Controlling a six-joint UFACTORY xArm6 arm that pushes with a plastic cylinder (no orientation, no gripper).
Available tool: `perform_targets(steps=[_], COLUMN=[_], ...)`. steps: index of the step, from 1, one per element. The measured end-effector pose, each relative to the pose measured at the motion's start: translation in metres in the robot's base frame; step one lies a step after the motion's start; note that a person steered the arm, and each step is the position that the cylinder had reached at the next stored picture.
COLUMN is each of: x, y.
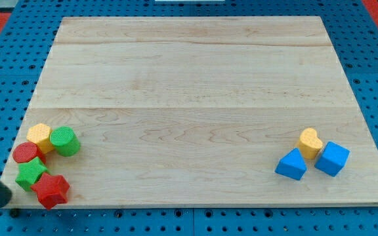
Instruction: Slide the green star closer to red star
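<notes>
- Green star [31, 174] at board's [195, 78] lower-left corner, touching red star [51, 190] on its upper left.
- My tip [8, 198]: just left of red star, bare rod, no jaws to tell of.
- Red cylinder [25, 153] just above green star.

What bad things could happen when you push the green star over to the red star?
The green star already touches the red star, and both sit by the board's bottom-left corner, so a strong push could slide them off. The red cylinder, yellow block and green cylinder crowd close, so they might get bumped. My tip is beside that cluster.
</notes>
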State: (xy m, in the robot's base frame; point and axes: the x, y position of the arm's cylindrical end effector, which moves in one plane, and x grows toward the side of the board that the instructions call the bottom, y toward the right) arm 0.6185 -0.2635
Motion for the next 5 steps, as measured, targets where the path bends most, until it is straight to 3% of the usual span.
perform_targets(steps=[2,3,4,5], x=[0.0,-0.015,-0.019,-0.008], y=[0.114,0.137,0.091,0.092])
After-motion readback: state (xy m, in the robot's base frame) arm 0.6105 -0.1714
